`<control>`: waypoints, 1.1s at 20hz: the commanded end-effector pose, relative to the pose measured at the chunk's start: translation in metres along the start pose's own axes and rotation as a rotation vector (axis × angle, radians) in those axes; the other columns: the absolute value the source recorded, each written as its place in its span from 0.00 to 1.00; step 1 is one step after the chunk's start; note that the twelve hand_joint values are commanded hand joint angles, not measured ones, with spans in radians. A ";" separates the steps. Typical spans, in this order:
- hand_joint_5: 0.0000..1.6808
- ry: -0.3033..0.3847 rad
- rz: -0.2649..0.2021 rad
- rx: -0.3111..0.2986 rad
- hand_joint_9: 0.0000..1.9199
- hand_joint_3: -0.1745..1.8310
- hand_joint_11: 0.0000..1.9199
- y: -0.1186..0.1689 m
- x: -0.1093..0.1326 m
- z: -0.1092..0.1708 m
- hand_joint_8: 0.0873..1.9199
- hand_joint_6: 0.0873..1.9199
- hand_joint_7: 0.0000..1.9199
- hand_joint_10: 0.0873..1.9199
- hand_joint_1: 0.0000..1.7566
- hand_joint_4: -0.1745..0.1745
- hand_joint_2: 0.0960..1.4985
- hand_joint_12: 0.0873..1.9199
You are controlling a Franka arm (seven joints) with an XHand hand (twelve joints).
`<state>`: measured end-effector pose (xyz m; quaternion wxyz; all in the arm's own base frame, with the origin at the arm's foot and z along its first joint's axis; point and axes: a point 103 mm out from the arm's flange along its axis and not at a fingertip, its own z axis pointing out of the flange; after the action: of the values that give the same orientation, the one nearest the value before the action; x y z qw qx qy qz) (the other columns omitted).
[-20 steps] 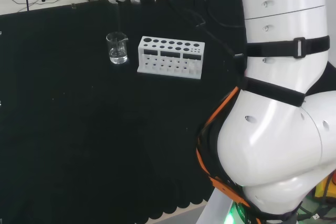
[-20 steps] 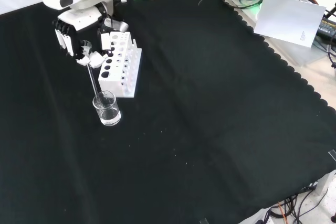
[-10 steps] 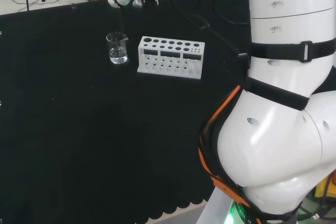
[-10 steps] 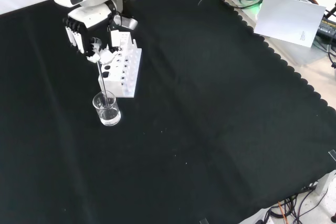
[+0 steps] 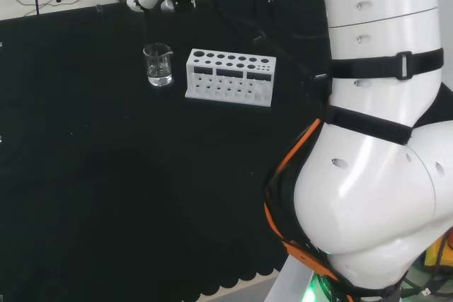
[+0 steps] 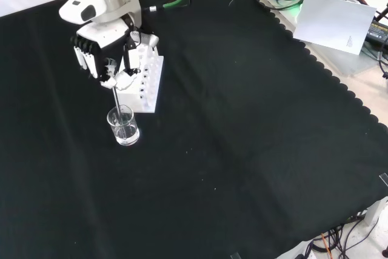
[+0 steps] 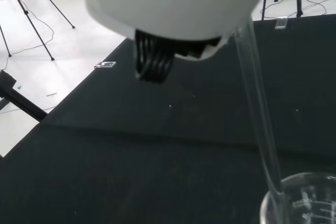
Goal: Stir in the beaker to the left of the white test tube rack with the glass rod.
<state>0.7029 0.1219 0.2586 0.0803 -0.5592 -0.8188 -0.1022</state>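
- One small clear glass beaker point(image 6: 123, 125) sits on the black cloth bench point(image 6: 242, 119), way closer to its far edge in the head view, just beside the white test tube rack point(image 6: 140, 80).
- Black and white hand point(image 6: 103, 53) hangs above it, fingers curled, pinching the thin glass rod point(image 6: 117, 100).
- Rod's tip dips inside the beaker's rim.

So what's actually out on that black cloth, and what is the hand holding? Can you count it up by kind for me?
Beaker: 1
Test tube rack: 1
Glass rod, held by the hand, lower end in the beaker: 1
Total: 3
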 end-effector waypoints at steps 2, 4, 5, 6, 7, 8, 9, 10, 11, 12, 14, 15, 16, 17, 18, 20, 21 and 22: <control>0.84 0.021 0.014 0.000 0.98 0.61 0.78 0.008 -0.022 0.001 0.39 0.30 0.86 0.34 0.70 0.00 0.21 0.55; 0.84 0.017 0.032 -0.011 0.98 0.61 0.78 0.002 -0.031 -0.005 0.39 0.30 0.86 0.34 0.70 0.00 0.21 0.55; 0.84 0.013 0.042 -0.016 0.98 0.61 0.78 -0.001 -0.035 -0.008 0.39 0.30 0.86 0.34 0.70 0.00 0.21 0.55; 0.84 0.010 0.052 -0.022 0.98 0.61 0.78 -0.005 -0.039 -0.012 0.39 0.30 0.86 0.34 0.70 0.00 0.21 0.55; 0.84 0.007 0.062 -0.027 0.98 0.61 0.78 -0.008 -0.042 -0.016 0.39 0.30 0.86 0.34 0.70 0.00 0.21 0.55; 0.84 0.003 0.070 -0.030 0.98 0.61 0.78 -0.011 -0.044 -0.018 0.39 0.30 0.86 0.34 0.70 0.00 0.21 0.55; 0.84 -0.001 0.076 -0.032 0.99 0.61 0.78 -0.014 -0.046 -0.021 0.39 0.30 0.86 0.34 0.70 0.00 0.21 0.55; 0.84 -0.001 0.080 -0.035 0.99 0.61 0.78 -0.017 -0.047 -0.023 0.39 0.30 0.86 0.34 0.70 0.00 0.21 0.55; 0.84 -0.001 0.083 -0.036 0.99 0.61 0.78 -0.021 -0.049 -0.025 0.39 0.30 0.86 0.34 0.70 0.00 0.21 0.55; 0.84 -0.002 0.086 -0.036 0.99 0.61 0.78 -0.026 -0.049 -0.027 0.39 0.30 0.86 0.34 0.70 0.00 0.21 0.55; 0.84 -0.005 0.090 -0.031 0.99 0.61 0.78 -0.033 -0.048 -0.027 0.39 0.30 0.86 0.34 0.70 0.00 0.21 0.55; 0.84 -0.006 0.092 -0.027 0.99 0.61 0.78 -0.036 -0.046 -0.026 0.39 0.30 0.86 0.34 0.70 0.00 0.21 0.55; 0.84 -0.006 0.092 -0.023 0.99 0.61 0.78 -0.038 -0.044 -0.025 0.39 0.30 0.86 0.34 0.70 0.00 0.21 0.55; 0.84 -0.005 0.092 -0.020 0.99 0.61 0.78 -0.040 -0.042 -0.024 0.39 0.30 0.86 0.34 0.70 0.00 0.21 0.55; 0.84 -0.004 0.089 -0.015 0.99 0.61 0.78 -0.041 -0.039 -0.023 0.39 0.30 0.86 0.34 0.70 0.00 0.21 0.55; 0.84 0.007 0.083 -0.009 0.99 0.61 0.78 -0.040 -0.030 -0.019 0.39 0.30 0.86 0.34 0.70 0.00 0.21 0.55; 0.84 0.012 0.075 -0.005 0.99 0.61 0.78 -0.039 -0.025 -0.016 0.39 0.30 0.86 0.34 0.70 0.00 0.21 0.55; 0.84 0.013 0.063 -0.001 0.99 0.61 0.78 -0.036 -0.018 -0.014 0.39 0.30 0.86 0.34 0.70 0.00 0.21 0.55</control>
<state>0.6793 0.0739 0.2625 0.0862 -0.5909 -0.7958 -0.1009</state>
